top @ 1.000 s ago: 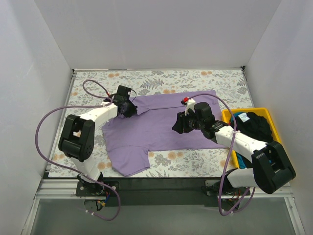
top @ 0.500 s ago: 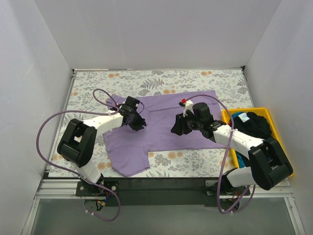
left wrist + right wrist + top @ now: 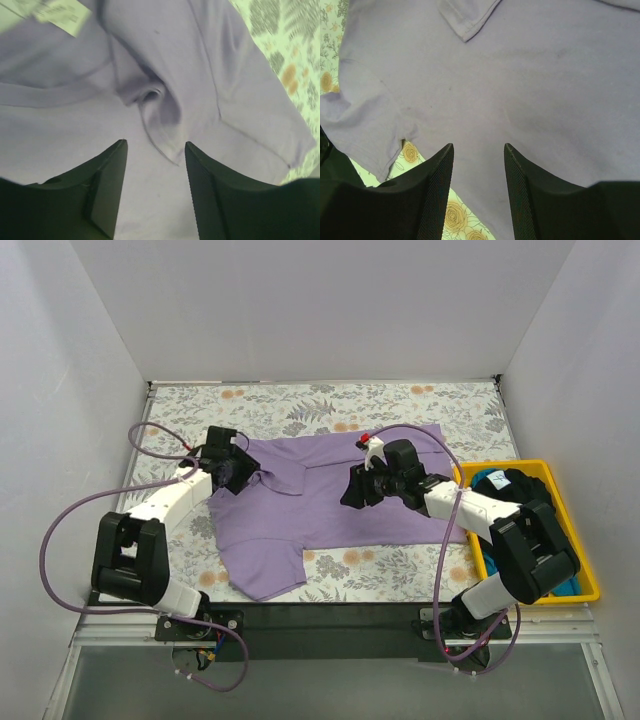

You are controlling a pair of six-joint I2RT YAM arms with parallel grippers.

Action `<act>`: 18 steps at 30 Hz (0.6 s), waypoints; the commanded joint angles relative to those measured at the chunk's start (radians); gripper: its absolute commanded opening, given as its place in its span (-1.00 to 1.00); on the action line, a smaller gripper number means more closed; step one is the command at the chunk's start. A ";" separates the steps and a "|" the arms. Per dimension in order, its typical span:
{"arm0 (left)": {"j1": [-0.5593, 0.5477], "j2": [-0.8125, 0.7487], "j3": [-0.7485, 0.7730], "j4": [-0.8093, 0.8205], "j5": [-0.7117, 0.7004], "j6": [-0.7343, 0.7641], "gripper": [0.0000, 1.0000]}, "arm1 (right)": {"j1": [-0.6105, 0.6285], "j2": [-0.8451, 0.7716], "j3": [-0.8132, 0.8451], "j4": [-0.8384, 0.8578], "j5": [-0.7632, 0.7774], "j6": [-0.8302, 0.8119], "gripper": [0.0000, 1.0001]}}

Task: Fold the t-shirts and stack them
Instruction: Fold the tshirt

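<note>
1 flap was seen folded in at 10 o'clock of the lavender t-shirt (image 3: 330, 515), under the left gripper (image 3: 236, 473), its jaws apart and empty. Over the shirt's middle, the right gripper (image 3: 355, 492) was likewise parted. At 3 o'clock, a blue t-shirt (image 3: 490, 480) and a black t-shirt (image 3: 527, 496) were left bundled in the yellow tray (image 3: 500, 465); stacking was judged unstarted.

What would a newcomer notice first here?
The lavender t-shirt lies spread across the middle of the floral table, rumpled near the collar. Both tools are open over it, the left tool by the collar at its left end and the right tool over its middle. At the right edge, a yellow tray holds a black garment and a blue garment.
</note>
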 commanded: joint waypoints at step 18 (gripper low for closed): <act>0.067 0.119 0.036 0.145 -0.025 0.657 -0.11 | 0.013 -0.033 -0.017 0.028 -0.033 -0.004 0.03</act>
